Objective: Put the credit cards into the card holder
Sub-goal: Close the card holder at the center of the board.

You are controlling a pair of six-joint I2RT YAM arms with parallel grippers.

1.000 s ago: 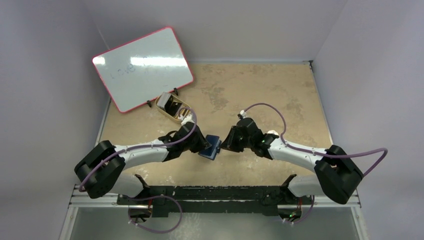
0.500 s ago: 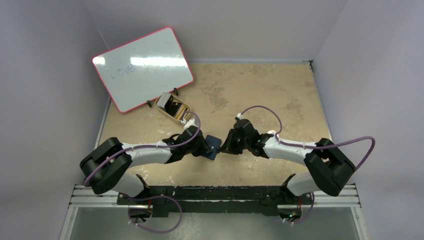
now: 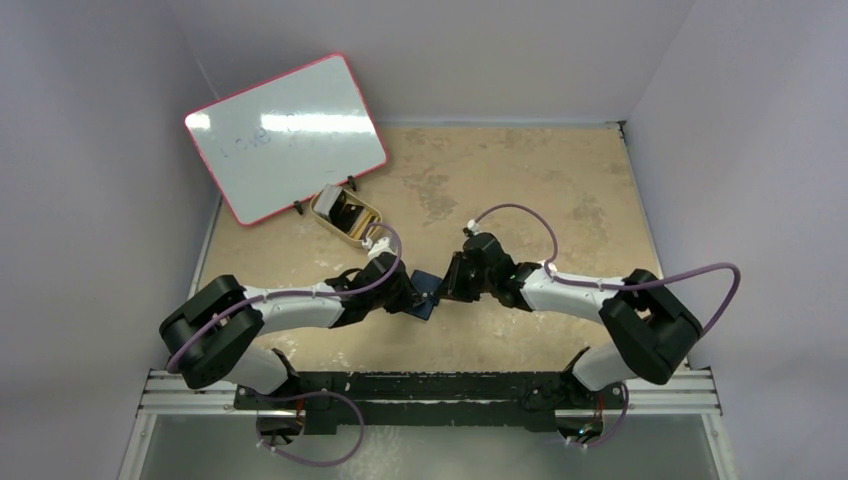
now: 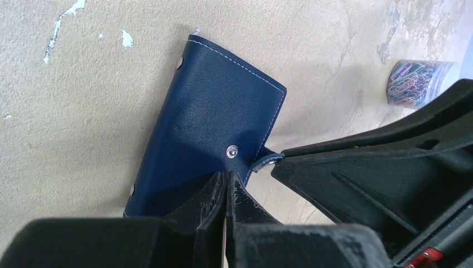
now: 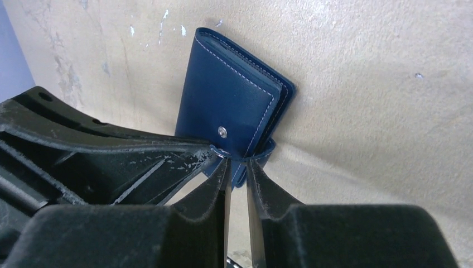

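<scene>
Overhead, a tan, mottled and scuffed counter (image 3: 560, 180) sits boxed in by plain pale grey walls (image 3: 450, 50) on three sides. At its 10 o'clock corner a white dry-erase board with a pink-red frame (image 3: 285, 135) leans on a small stand, and just beside that, toward the middle, lies a gold rectangular metal tin (image 3: 345, 215). From 12 round to 3 o'clock the counter is bare up to its far and right edges, so the widest room for moving lies there. A clear round tub of coloured paper clips (image 4: 418, 81) stands on the right arm's side. The navy-blue stitched bifold card holder (image 3: 425, 293) lies folded flat near the counter's middle, a little toward 6 o'clock, squarely between the two arms. The left claw (image 4: 226, 180) reaches in from 9 o'clock with its fingers pressed together and nothing seen between them. Its tips are over the holder's near edge, just by the silver snap stud (image 4: 231, 150). The right claw (image 5: 237, 164) comes in from 3 o'clock, narrow. Its fingertips are at the holder's blue snap tab (image 5: 262, 153), which curls off the folded edge. The two claws almost touch above the holder.
</scene>
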